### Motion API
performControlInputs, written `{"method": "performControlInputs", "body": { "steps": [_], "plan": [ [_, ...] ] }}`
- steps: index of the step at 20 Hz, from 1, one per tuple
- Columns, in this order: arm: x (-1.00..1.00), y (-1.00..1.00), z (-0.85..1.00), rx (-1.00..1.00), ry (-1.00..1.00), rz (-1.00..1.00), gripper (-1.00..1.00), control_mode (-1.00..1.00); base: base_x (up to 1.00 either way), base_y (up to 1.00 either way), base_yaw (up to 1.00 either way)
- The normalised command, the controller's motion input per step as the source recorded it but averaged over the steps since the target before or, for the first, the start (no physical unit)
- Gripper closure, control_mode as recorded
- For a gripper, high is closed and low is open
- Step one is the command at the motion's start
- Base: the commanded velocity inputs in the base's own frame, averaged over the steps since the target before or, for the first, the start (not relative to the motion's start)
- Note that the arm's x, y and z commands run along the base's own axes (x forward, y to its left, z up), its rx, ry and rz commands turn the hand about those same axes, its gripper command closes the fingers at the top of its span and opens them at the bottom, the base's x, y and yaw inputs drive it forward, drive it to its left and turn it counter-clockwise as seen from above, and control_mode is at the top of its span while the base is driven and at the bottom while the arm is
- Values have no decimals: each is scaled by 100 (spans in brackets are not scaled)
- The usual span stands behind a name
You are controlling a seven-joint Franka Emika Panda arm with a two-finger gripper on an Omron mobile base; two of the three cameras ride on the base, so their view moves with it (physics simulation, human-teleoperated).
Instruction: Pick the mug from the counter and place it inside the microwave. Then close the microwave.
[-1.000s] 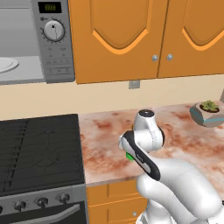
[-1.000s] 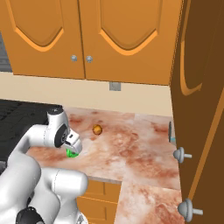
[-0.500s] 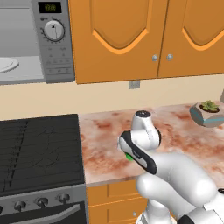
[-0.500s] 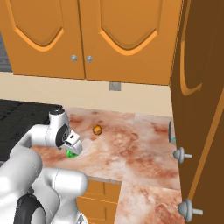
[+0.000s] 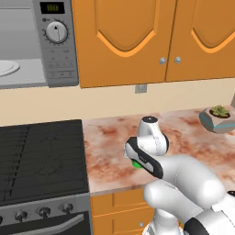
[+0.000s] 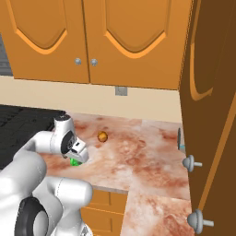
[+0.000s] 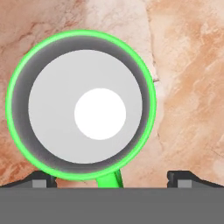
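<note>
The green mug (image 7: pixel 81 105) stands upright on the marbled counter (image 7: pixel 188 65); I look straight down into its white inside, with its handle pointing toward the bottom of the hand view. My gripper (image 7: pixel 113 179) hangs open just above it, one fingertip on each side of the handle and not gripping it. From the base views only a sliver of the mug (image 5: pixel 136 164) (image 6: pixel 73 161) shows under the hand, near the front edge of the counter (image 5: pixel 110 151) (image 6: pixel 138 156). The microwave (image 5: pixel 57 41) sits up at the far left, its cavity and white plate exposed.
A black stove (image 5: pixel 41 156) borders the counter on the left. A small orange-brown lump (image 6: pixel 102 136) lies behind the mug. A potted plant in a bowl (image 5: pixel 218 118) stands at the right. A tall cabinet door with knobs (image 6: pixel 207 92) projects on the right, and orange wall cabinets (image 5: pixel 137 36) hang overhead.
The hand has hardly moved over the mug; the arm's lower links have shifted slightly. The jaws have stayed open.
</note>
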Motion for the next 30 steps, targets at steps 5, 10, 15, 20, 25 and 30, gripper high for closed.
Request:
{"method": "performControlInputs", "body": {
  "steps": [5,10,15,20,25,30],
  "plan": [
    [0,-2,-9,0,0,0,-100,-100,0,0,0],
    [0,0,-17,0,0,0,-100,-100,0,0,0],
    [0,0,-7,0,0,0,-100,-100,0,0,0],
    [0,0,0,0,0,0,100,-100,0,0,0],
    [0,0,0,0,0,0,100,-100,0,0,0],
    [0,0,0,0,-1,0,100,-100,0,0,0]
  ]
}}
